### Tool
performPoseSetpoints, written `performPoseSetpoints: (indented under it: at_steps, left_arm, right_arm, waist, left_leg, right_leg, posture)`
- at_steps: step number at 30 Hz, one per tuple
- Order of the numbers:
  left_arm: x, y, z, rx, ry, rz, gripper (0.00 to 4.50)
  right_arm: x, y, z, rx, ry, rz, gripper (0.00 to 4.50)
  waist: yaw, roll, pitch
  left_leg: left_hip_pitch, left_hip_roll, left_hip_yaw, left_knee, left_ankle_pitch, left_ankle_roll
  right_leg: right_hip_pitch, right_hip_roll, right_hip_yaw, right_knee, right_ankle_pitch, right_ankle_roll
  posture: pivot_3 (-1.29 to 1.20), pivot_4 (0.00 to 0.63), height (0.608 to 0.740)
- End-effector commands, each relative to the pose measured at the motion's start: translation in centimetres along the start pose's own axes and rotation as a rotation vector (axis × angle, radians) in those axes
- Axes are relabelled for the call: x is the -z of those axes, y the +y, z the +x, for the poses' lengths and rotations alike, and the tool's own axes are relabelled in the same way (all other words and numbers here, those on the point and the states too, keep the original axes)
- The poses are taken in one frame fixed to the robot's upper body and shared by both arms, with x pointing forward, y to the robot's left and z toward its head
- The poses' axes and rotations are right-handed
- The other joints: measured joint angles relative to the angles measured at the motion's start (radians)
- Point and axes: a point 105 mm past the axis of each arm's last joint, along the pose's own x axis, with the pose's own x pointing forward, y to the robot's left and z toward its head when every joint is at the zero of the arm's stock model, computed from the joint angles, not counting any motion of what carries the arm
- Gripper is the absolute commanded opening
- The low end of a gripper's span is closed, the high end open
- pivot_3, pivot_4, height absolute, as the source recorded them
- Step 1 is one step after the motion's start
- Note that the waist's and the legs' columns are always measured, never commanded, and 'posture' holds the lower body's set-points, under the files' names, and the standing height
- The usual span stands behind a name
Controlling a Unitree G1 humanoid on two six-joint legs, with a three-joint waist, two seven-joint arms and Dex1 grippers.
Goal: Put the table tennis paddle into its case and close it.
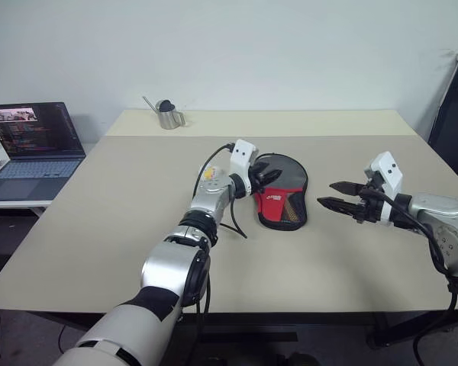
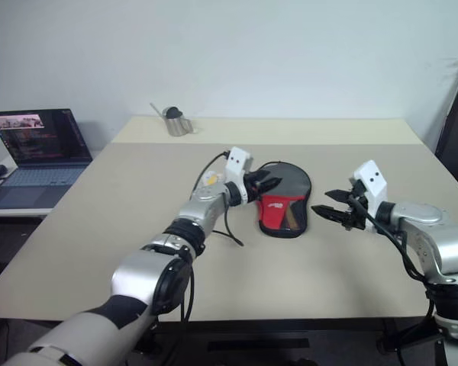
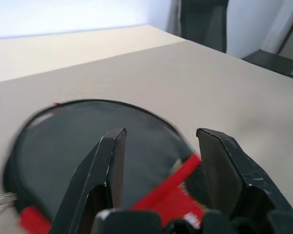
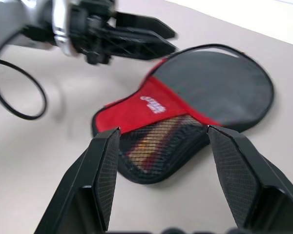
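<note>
White wall behind, beige table (image 1: 122, 229) taking up most of the floor space, with a second lighter table section butted against its far edge. Case (image 1: 282, 192) lies flat near the middle of the table, closed, round black end toward the far edge, red and mesh end toward the near edge. White logo sits on the red panel. Through the mesh pocket in the right wrist view, something pale and red-brown shows, likely the handle of the table tennis paddle (image 4: 154, 139); cannot confirm more than that.

Left pincer (image 1: 269, 177) hovers at the case's left side, over its edge, fingers parted about halfway, nothing between them. Left wrist view looks across the black end of the case through the open gap. Whether a fingertip touches the fabric, cannot tell.

Right pincer (image 1: 332, 194) sits off to the right of the case, clear of it, pointing toward it, fingers spread, empty. Bare table between its tips and the case.

A black cable (image 1: 233, 217) loops off the left wrist and trails on the table just left of the case.

Small metal pitcher (image 1: 168, 115) stands by the far edge, left of centre. Open laptop (image 1: 34, 149) is on a separate low desk beyond the table's left edge, screen lit. Dark chair (image 1: 454, 107) stands past the far right corner.
</note>
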Motion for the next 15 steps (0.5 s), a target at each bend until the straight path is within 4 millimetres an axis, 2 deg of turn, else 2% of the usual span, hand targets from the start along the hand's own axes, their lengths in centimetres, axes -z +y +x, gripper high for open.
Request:
performPoseSetpoints:
  at_steps: [1,7,10,15]
  left_arm:
    - [-2.4,1.1,-1.0,0.014,-0.079,0.046,2.5]
    - [-3.1,2.3,-5.4,0.141,-0.139,0.08,2.5]
    - [-3.4,2.3,-8.7,0.19,-0.157,0.071,2.5]
    - [-4.2,1.8,-12.4,0.18,-0.17,0.044,2.5]
  right_arm:
    - [-1.3,-1.7,0.2,0.096,-0.046,-0.004,3.06]
    - [0.2,-2.8,2.8,0.154,0.032,0.11,3.06]
    - [0.9,-3.4,4.6,0.177,0.054,0.117,3.06]
    - [1.9,-3.6,7.1,0.188,0.083,0.124,3.06]
  waist:
    - [0.001,0.0,0.0]
    - [-0.007,0.0,0.0]
    - [-0.016,0.0,0.0]
    - [-0.017,0.001,0.0]
  left_leg:
    - [0.0,0.0,0.0,0.0,0.0,0.0]
    - [0.0,0.0,0.0,-0.001,0.0,0.0]
    - [0.0,0.001,0.0,-0.001,0.0,0.0]
    - [0.0,0.002,0.0,-0.001,0.0,0.0]
  right_leg:
    - [0.0,0.0,0.0,0.0,0.0,0.0]
    - [-0.001,0.0,0.001,0.0,0.0,0.0]
    - [-0.001,0.0,0.002,0.0,0.0,0.0]
    - [-0.002,0.0,0.004,0.0,0.0,0.0]
  posture:
    - [0.0,0.15,0.74]
    - [0.0,0.15,0.74]
    - [0.0,0.15,0.74]
    - [0.0,0.15,0.74]
